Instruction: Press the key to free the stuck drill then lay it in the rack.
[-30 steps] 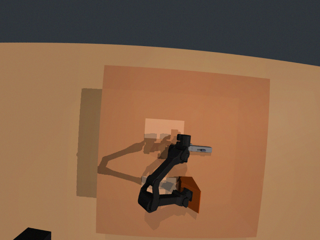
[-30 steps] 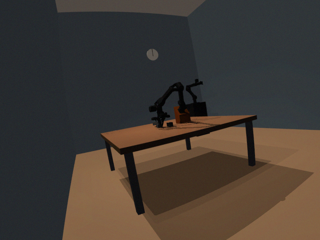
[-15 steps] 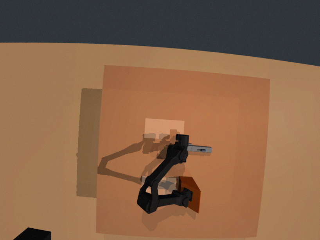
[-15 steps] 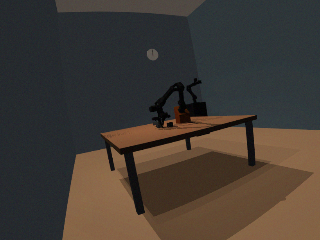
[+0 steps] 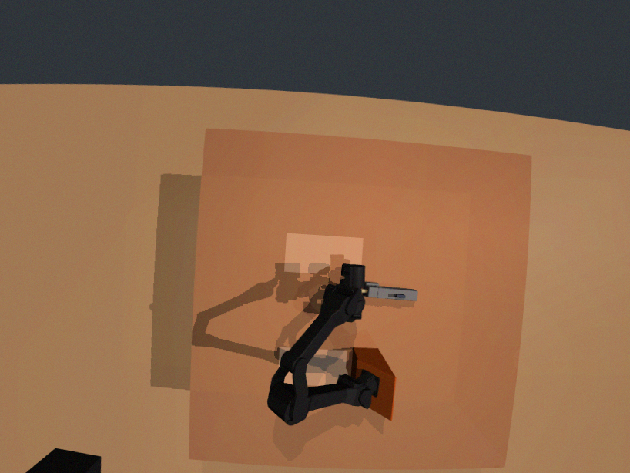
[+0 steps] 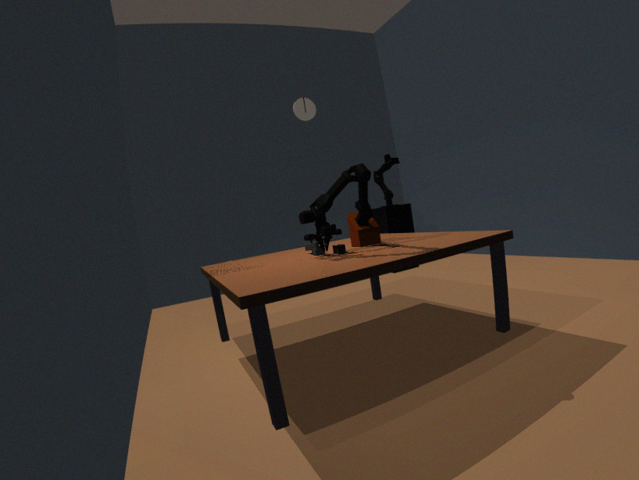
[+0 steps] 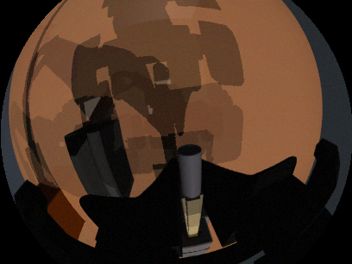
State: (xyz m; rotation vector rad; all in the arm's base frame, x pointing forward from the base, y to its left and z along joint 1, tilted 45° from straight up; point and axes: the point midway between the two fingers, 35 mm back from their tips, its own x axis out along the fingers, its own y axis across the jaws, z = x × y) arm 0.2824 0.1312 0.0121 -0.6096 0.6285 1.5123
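The grey housing (image 5: 379, 293) (image 6: 313, 248) lies on the table, with a small dark part (image 5: 398, 295) in its top slot. That part is probably the key; I cannot tell whether it is pressed. The drill (image 7: 190, 181) shows as a grey cylinder joined to a gold section, with the gold end towards the housing. My gripper (image 7: 182, 161) (image 6: 325, 249) is low at the housing's end, its black fingers shut on the drill. The arm hides the fingertips in the top view. A dark block (image 7: 101, 161) (image 6: 339, 248), probably the rack, sits beside the gripper.
An orange block (image 5: 369, 356) (image 6: 365, 237) (image 7: 65, 213) stands on the table (image 5: 244, 178) (image 6: 278, 278) at the arm's base. The arm's links pass above the table between that block and the housing. Another small dark arm (image 6: 383, 180) stands behind the table.
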